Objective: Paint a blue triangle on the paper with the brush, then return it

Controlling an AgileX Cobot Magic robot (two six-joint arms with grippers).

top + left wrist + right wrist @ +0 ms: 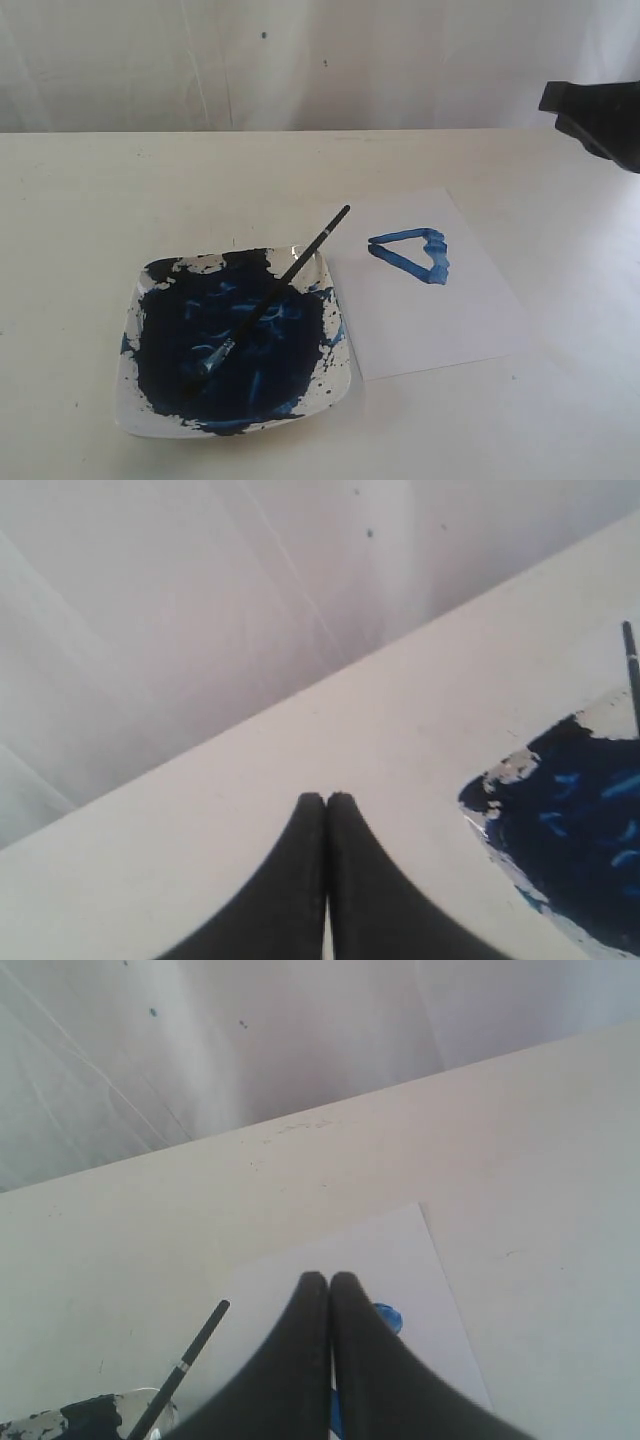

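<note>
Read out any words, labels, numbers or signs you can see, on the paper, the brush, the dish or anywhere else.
None: no text is readable in any view.
The paper bears only the blue triangle.
The brush and paint dish show no lettering.

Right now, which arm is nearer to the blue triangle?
Right. The right arm has its shut jaws over the paper, close by the blue triangle. The left arm has its jaws over bare table beside the dish.
</note>
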